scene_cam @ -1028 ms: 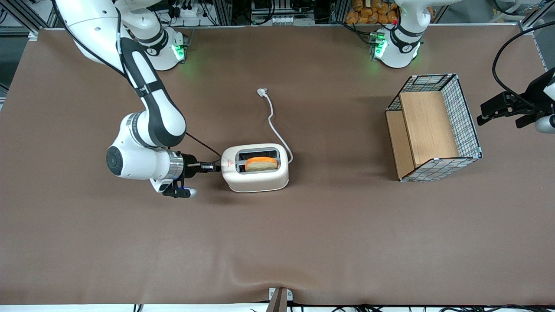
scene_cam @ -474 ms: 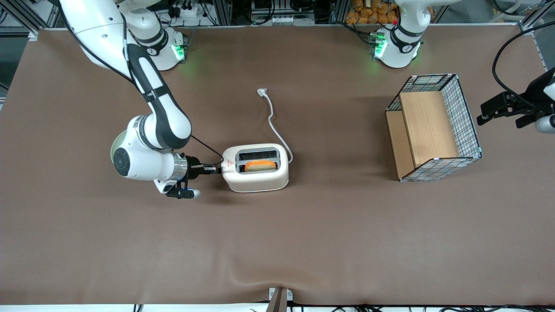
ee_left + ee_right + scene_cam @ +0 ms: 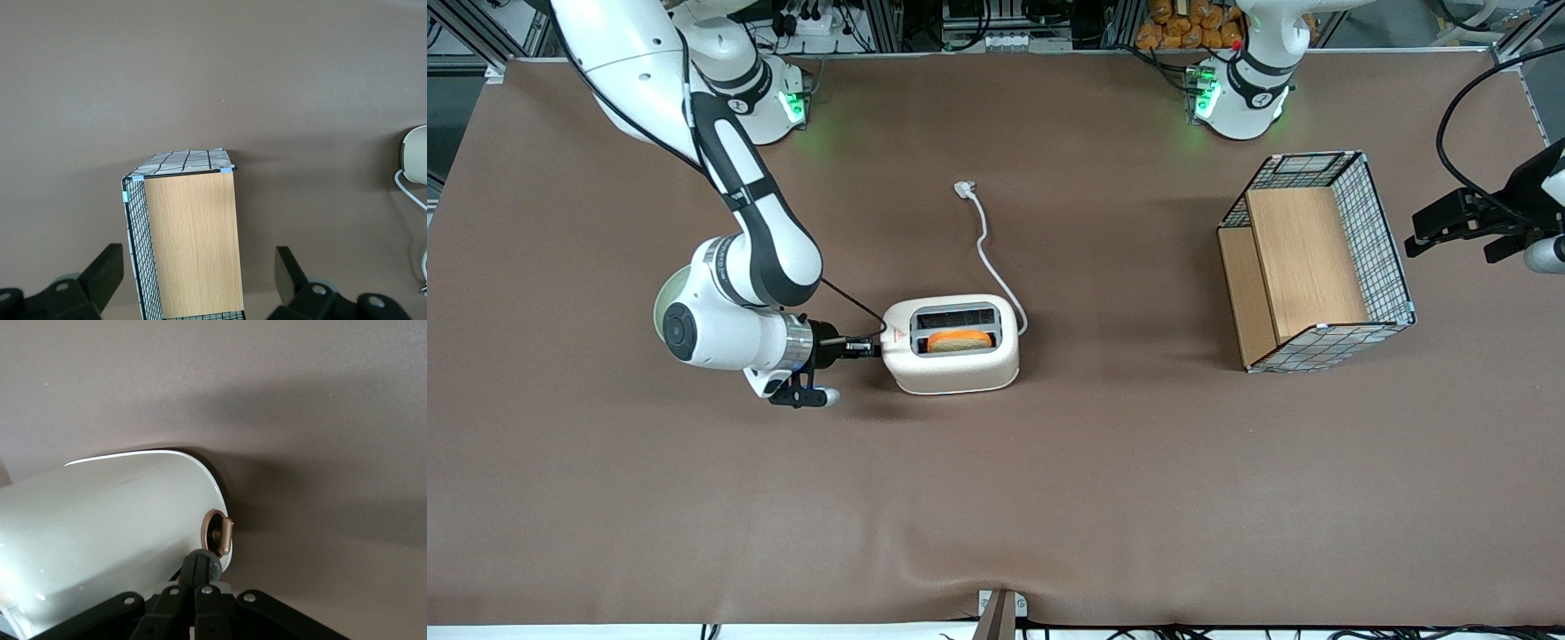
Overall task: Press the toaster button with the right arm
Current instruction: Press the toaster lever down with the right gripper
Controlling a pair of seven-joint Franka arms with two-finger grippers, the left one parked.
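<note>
At the toaster's (image 3: 951, 344) narrow end face, toward the working arm's end of the table (image 3: 996, 498): gripper (image 3: 869, 346), fingers together, tips against the toaster button (image 3: 212, 563). Right arm (image 3: 734, 222) reaches in low. Bread slice (image 3: 959, 340) sunk in the nearer slot. Red logo (image 3: 896, 337), unreadable. White cord (image 3: 987, 252) trails away from the camera. Wire basket (image 3: 1316, 262) with wooden shelf, well apart, toward the parked arm's end.

A brown cloth is covering the surface (image 3: 1049, 498), wrinkling slightly at its near edge. Above the surface's farthest edge, aluminium framing (image 3: 889, 22) and tangled cables (image 3: 818, 18) are showing, with green lights (image 3: 790, 105) glowing onto the cloth there.
</note>
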